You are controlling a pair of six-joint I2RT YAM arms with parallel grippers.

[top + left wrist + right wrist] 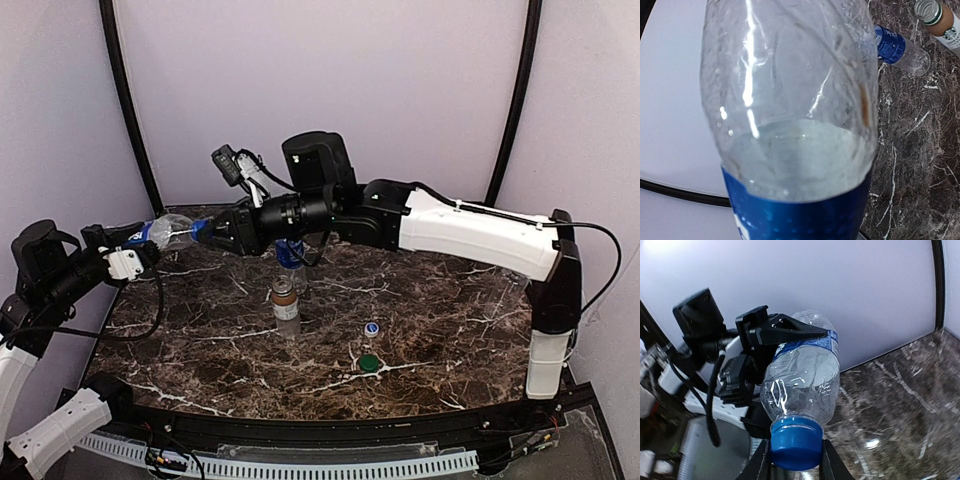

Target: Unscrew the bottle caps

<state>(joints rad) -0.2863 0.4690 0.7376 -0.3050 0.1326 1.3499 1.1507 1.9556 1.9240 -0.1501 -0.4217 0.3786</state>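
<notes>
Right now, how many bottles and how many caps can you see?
Bottles: 3 (held bottle, brown bottle, blue-label bottle behind it)
Caps I can see: 3 (blue cap on the held bottle; blue-and-white cap and green cap, both loose)
Total: 6

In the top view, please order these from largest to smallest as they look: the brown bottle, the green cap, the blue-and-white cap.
1. brown bottle
2. green cap
3. blue-and-white cap, a little farther from the camera, yet plainly smaller
</notes>
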